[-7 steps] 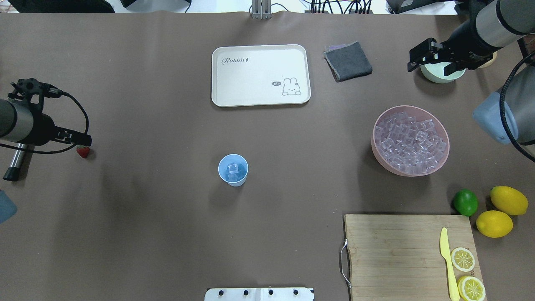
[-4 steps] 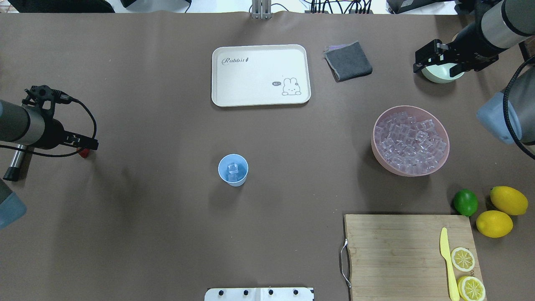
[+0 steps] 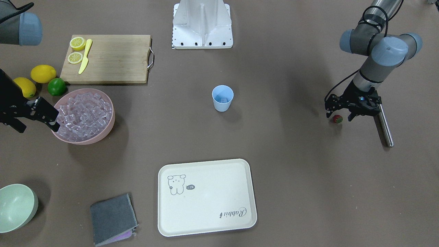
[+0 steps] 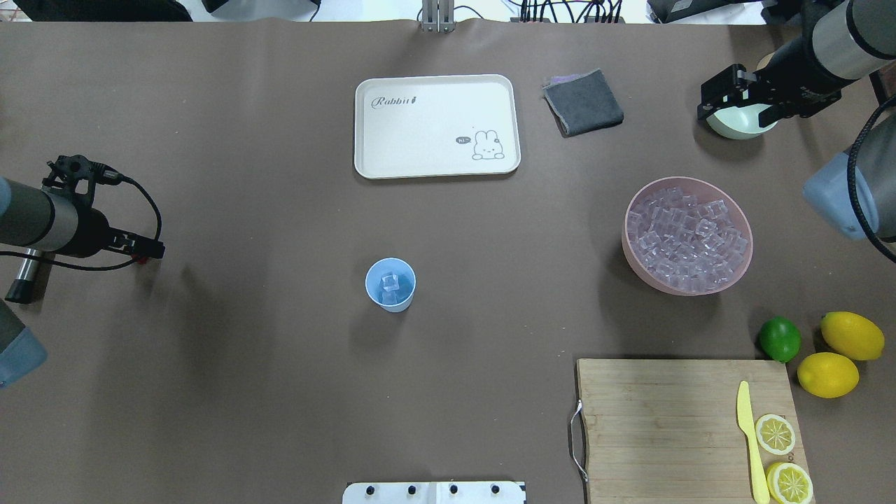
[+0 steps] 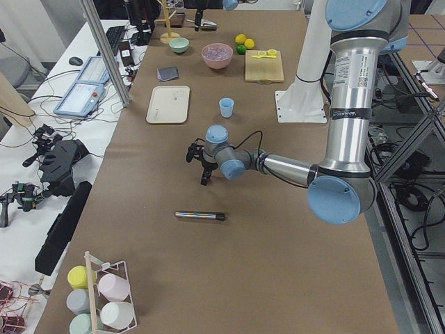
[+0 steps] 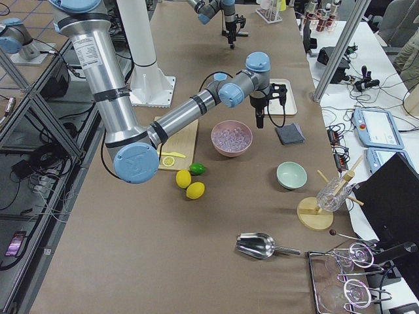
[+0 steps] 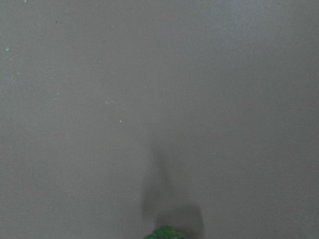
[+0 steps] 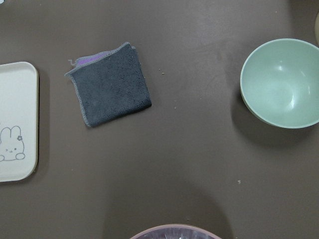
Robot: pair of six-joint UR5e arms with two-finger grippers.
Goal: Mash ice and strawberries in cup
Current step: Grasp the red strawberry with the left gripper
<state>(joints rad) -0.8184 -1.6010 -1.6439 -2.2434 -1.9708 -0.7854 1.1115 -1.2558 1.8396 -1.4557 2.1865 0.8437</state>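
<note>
Since a second ago the left gripper (image 3: pixel 339 113) has slid over the strawberry (image 3: pixel 337 119), which then lay in plain sight beside it and now barely peeps out beneath it in the overhead view. The right gripper (image 4: pixel 735 112) has drawn back toward its own table edge and hangs near the pink bowl, jaws spread and empty. From the front, the left jaws look parted, with the strawberry low between them on the table. I cannot tell whether either pad touches it, and the left wrist view shows only its green top at the bottom edge. The cup (image 4: pixel 369 280) stands well apart from both sets of jaws at mid-table, upright, with a few pieces of ice (image 4: pixel 390 283) already inside. More ice fills the pink bowl (image 4: pixel 626 238) near the right jaws. I judge the ice step done, the strawberry not yet picked up or dropped in, and mashing not begun. The metal rod (image 3: pixel 384 127) lies flat just outside the left jaws, untouched.
</note>
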